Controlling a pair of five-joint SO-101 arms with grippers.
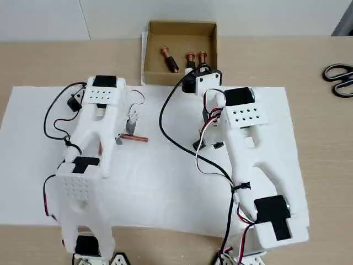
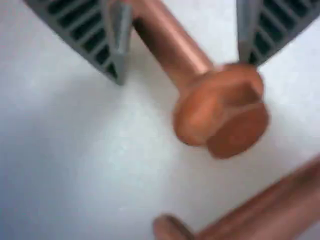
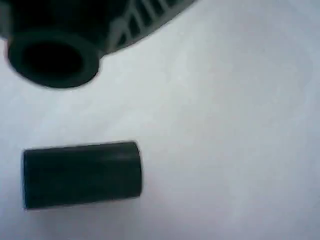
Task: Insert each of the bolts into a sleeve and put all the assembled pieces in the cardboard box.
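Note:
A copper bolt (image 2: 220,112) lies with its shaft between the grey fingers of my left gripper (image 2: 182,65), its hex head pointing out past the tips. The jaws stand open around the shaft, which touches one finger with a gap to the other. In the high view this gripper (image 1: 129,124) sits just above a bolt (image 1: 135,138) on the white paper. A second bolt (image 2: 260,205) lies close by. My right gripper (image 1: 208,130) holds a black sleeve (image 3: 50,57), seen end-on against a grey finger (image 3: 142,22). Another sleeve (image 3: 82,175) lies flat on the paper beneath.
The cardboard box (image 1: 150,52) stands at the back, between the arms, with three bolt-and-sleeve pieces (image 1: 169,59) inside. White paper (image 1: 165,187) covers the work area. Black scissors (image 1: 339,80) lie at the far right edge of the table. Loose cables (image 1: 176,141) run between the arms.

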